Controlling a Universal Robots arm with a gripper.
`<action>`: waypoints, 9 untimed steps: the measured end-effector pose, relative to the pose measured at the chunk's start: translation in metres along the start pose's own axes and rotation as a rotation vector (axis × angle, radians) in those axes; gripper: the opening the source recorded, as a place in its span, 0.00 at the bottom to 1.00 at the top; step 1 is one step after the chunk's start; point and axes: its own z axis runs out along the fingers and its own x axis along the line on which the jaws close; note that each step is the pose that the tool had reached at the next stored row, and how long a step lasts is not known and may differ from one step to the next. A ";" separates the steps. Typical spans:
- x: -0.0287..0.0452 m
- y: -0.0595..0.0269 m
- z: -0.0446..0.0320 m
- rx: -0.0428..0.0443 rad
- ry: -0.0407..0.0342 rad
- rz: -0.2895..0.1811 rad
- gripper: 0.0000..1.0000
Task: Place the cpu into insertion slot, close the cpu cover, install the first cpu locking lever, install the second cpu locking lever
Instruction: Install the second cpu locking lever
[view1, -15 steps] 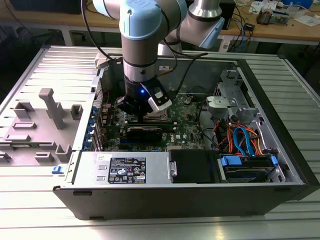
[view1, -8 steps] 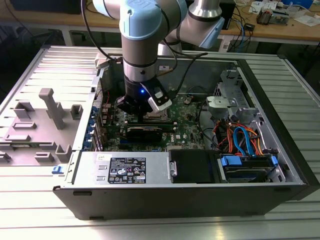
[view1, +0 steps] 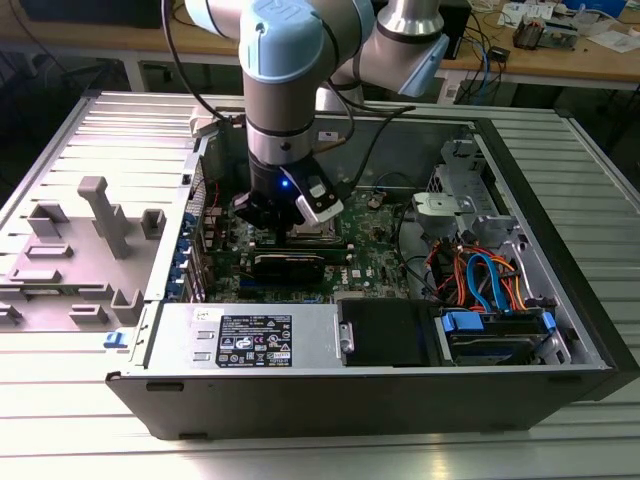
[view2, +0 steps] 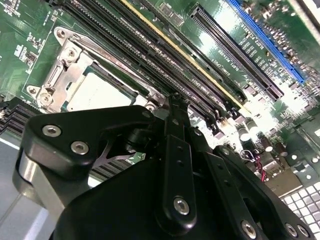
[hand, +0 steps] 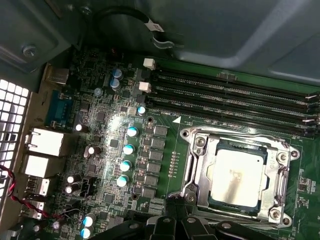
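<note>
I have the end effector (view1: 290, 212) low inside the open computer case (view1: 560, 290), hovering just above the insertion slot (hand: 236, 172) on the green motherboard (hand: 115, 150). In both wrist views the cpu (hand: 235, 172) already sits in the slot, and the cpu cover (hand: 200, 165) lies closed around it, its silver frame ringing the chip. The end effector's fingers are fully shut, and I see nothing held.

My worry, as a judgement: a locking lever beside the slot is thin and springy, so a slightly off push could let it slip out from under its hook, or the tool could scrape the memory slots (hand: 235, 95) next to the slot.

Counted: one cpu, one cover, one slot, several long memory slots on both sides of it.
</note>
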 end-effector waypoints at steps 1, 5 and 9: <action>0.0000 0.0000 0.0000 -0.0018 0.0001 0.000 0.11; 0.0001 0.0000 -0.0002 -0.0066 -0.0001 -0.002 0.11; -0.0001 0.0015 -0.0087 -0.0068 0.0000 -0.004 0.11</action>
